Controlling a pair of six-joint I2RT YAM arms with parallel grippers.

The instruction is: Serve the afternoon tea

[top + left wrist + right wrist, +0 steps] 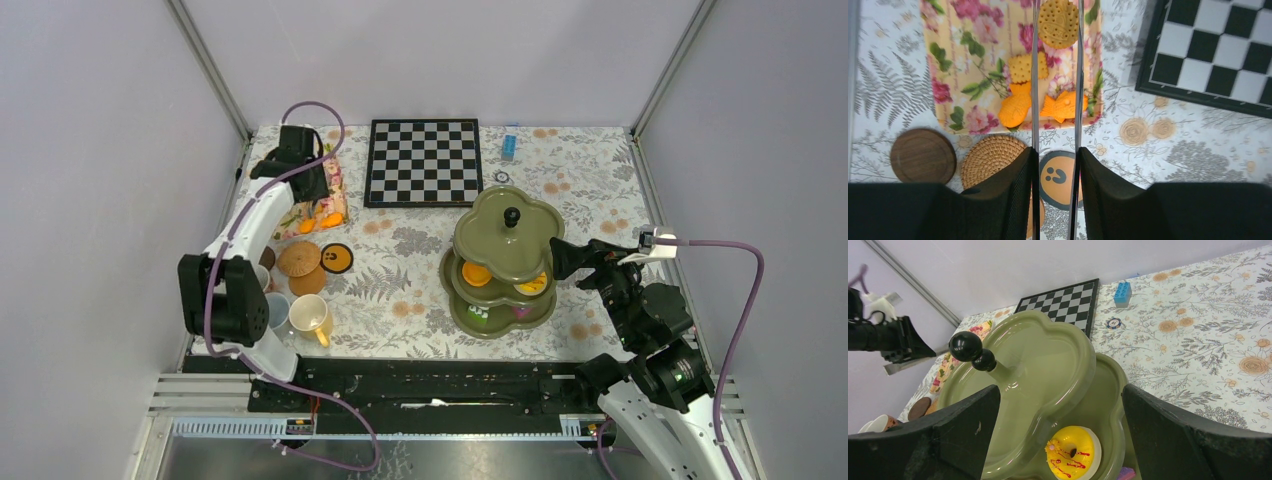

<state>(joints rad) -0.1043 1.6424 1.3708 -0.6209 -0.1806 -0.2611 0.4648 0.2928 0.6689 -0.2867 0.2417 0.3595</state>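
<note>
The olive-green three-tier stand [505, 240] with its black knob [511, 215] stands right of centre and holds sweets, among them a yellow doughnut [1073, 452]. My right gripper [562, 258] is open at its right side, level with the upper tiers [1038, 365], holding nothing. My left gripper [305, 175] is over the floral tray [948, 65]. The thin metal tongs it holds stand narrowly apart, shut on a round biscuit [1058, 17]. A square biscuit [1020, 67] and two fish biscuits [1015, 107] lie below on the tray. The mugs [310, 315] and coasters [298, 258] sit at the left edge.
A chessboard [423, 162] lies at the back centre, with a blue brick [509, 143] and a small round token [501, 177] to its right. An orange-faced coaster [1060, 177] lies in front of the floral tray. Walls close in the left, right and back.
</note>
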